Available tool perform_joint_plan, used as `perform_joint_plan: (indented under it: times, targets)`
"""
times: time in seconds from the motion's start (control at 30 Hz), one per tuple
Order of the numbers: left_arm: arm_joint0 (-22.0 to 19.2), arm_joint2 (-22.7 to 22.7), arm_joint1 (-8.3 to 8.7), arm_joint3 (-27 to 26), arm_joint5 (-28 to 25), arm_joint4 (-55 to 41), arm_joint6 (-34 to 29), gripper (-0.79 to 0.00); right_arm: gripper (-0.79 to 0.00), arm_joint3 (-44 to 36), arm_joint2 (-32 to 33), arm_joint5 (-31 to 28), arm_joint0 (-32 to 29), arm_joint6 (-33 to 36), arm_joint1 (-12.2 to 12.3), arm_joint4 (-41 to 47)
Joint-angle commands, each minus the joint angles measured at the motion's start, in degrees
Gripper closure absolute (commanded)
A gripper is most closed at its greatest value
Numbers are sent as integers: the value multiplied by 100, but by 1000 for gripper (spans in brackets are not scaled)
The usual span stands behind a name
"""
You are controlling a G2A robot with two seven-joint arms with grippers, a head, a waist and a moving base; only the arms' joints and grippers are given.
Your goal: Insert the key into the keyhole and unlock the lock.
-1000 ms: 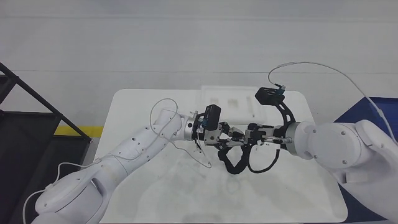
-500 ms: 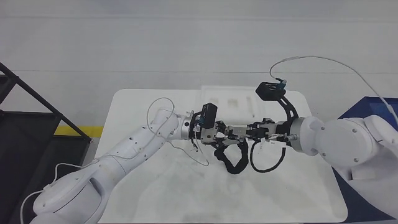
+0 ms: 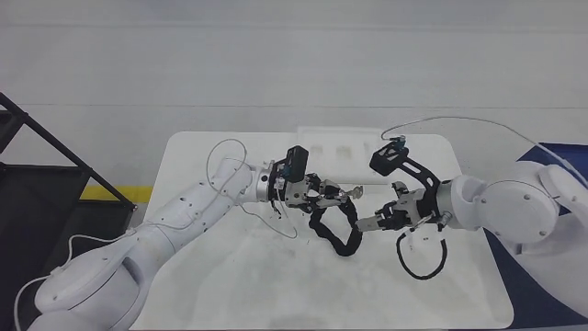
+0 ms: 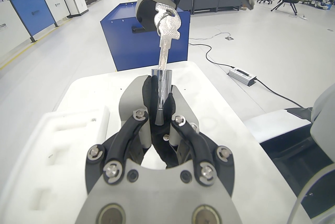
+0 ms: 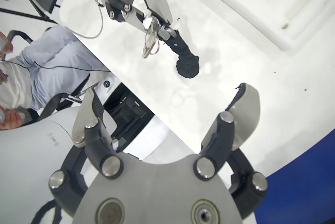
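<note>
My left gripper (image 4: pixel 159 102) is shut on the lock (image 4: pixel 162 90), a silver cylinder on a black cable that loops down toward the table (image 3: pixel 336 235). The key (image 4: pixel 167 34) sticks in the cylinder's keyhole, with a ring and a second key hanging from its head (image 5: pixel 149 45). In the top view the left gripper (image 3: pixel 322 191) holds the lock above the middle of the table, the key (image 3: pixel 352 190) pointing toward the right arm. My right gripper (image 5: pixel 167 98) is open and holds nothing. It hangs a short way from the key (image 3: pixel 367 223), apart from it.
A white foam tray (image 3: pixel 344 152) with shaped recesses lies at the table's far edge, behind the grippers. A thin black cable loop (image 3: pixel 423 262) hangs below the right wrist. The white table (image 3: pixel 230 276) has bare room to the front left.
The right gripper was at the key close to the left gripper; it has let go and drawn back toward the table's front right. The left gripper shifted slightly backward with the lock.
</note>
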Motion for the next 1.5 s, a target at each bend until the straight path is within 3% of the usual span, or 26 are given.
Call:
perform_joint_plan:
  times: [0.0,0.1,0.5,0.63,0.87,1.13,1.47]
  targets:
    - [-64,111,15,-15,0,-113,-1,0,-785,22,1,-282,-34,23,3,-30]
    - [-172,298,34,-50,0,-282,-12,0,-785,98,-1,-821,-94,-27,-6,98]
    - [-665,1065,97,-142,0,-978,-337,0,-785,98,-1,-821,-94,-27,-6,98]
    - [-699,1076,114,-249,0,-1157,-589,0,-785,82,22,-919,-184,-351,-1,-411]
    - [-688,1076,145,-273,0,-1550,-922,0,-785,-295,177,-1608,-326,-953,6,-940]
    - [-674,1076,123,-187,0,-1943,-1214,0,-785,-643,233,-1714,-525,-1207,-4,-1293]
    - [-668,1076,41,-201,0,-2001,-1309,0,-785,-632,-200,-1875,-364,-1310,-177,-1418]
